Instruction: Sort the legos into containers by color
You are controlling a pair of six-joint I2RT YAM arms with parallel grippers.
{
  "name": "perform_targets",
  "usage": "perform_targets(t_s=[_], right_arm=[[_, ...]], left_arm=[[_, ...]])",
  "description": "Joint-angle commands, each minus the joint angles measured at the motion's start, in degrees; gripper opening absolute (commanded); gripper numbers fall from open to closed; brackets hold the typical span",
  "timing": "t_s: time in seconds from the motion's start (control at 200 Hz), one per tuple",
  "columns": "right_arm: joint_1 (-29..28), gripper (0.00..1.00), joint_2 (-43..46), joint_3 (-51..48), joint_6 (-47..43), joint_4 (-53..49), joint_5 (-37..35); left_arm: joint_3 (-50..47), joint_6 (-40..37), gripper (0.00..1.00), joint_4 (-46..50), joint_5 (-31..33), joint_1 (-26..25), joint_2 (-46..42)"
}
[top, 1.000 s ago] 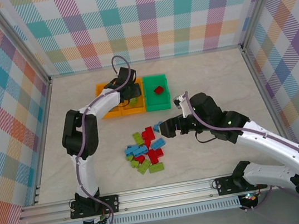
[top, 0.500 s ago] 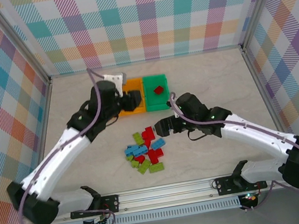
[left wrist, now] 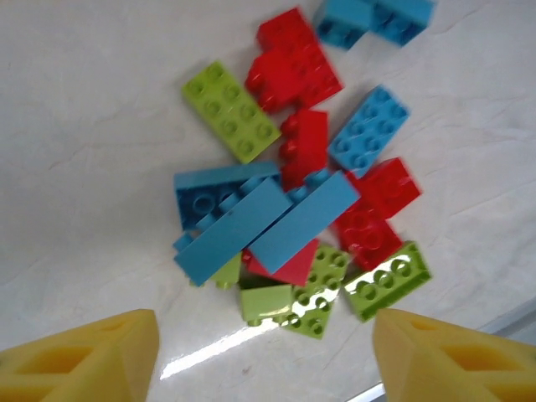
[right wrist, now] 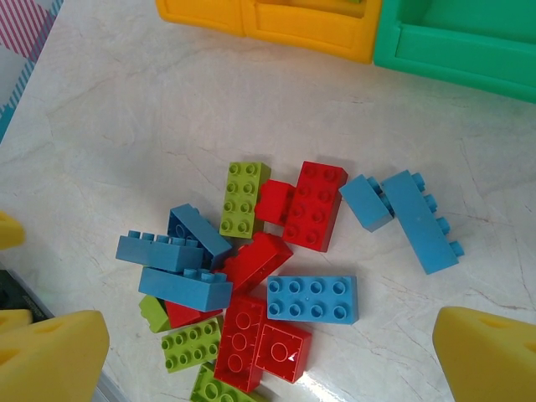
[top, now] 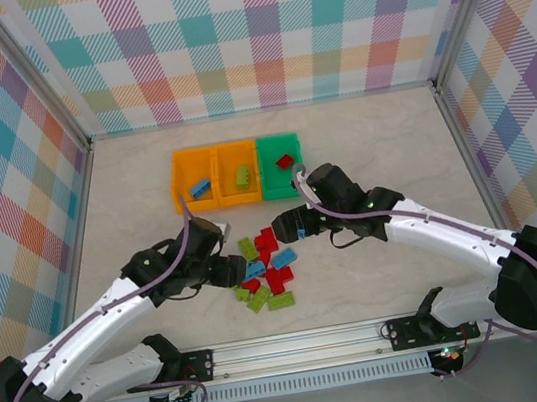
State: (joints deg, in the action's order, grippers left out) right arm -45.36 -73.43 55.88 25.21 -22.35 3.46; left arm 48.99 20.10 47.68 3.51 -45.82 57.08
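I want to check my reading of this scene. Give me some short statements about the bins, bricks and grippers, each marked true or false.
1. The green bin holds a red brick. True.
2. The left orange bin holds a lime green brick. False: it holds a blue brick; the lime green brick lies in the middle orange bin.
3. The left gripper and the right gripper are open. True.
4. Every brick is in a bin. False: a pile of bricks lies on the table.
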Motion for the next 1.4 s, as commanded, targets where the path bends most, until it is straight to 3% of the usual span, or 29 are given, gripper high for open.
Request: perform_targets(t_s=[0.0,0.08,0.24,0.345,0.455,0.715,0.815,0.975,1.1,1.395], right_arm=[[-0.3,1.0,1.5,0.6,0.1,0.2,0.3],[-0.3,1.0,2.5,0.2,0.3,-0.3,0.4],[-0.3,1.0,3.8,-0.8,1.1,0.0,-0.1],[-0.3,1.0,3.7,-1.0,1.7,1.0,0.2],[-0.3,1.0,3.1,-0.2,2.1,0.8,0.7],[-0.3,1.0,3.8,-0.7,2.9,1.4,0.3],[-0.3,1.0,3.6,-0.5,3.0,1.4,0.8],[-0.3,1.0,3.9,-0.4,2.8,0.8,0.3],[-0.3,1.0,4.0,-0.3,2.7,0.6,0.0],[-0.3,1.0,3.6,0.1,2.7,0.4,-0.2]], left_arm=[[-1.2,0.7,0.7,1.4,6.2,-0.3,4.4],[-0.9,0.0,0.69,2.5,7.8,0.3,8.2],[-2.0,-1.7,0.69,1.4,3.7,1.1,9.7],[-1.8,-1.2,0.61,0.8,7.3,1.4,11.9],[-1.1,-1.7,0.58,-0.3,7.1,1.5,14.8],[-1.5,-2.9,0.59,-5.3,5.6,2.3,19.0],[-0.8,-3.3,0.67,-7.8,5.1,2.3,21.0],[-0.6,-4.8,0.69,-12.8,3.8,2.3,23.4],[-1.0,-5.7,0.61,-17.7,0.2,2.2,24.8],[-2.5,-11.2,0.46,-26.1,0.3,1.8,22.5]])
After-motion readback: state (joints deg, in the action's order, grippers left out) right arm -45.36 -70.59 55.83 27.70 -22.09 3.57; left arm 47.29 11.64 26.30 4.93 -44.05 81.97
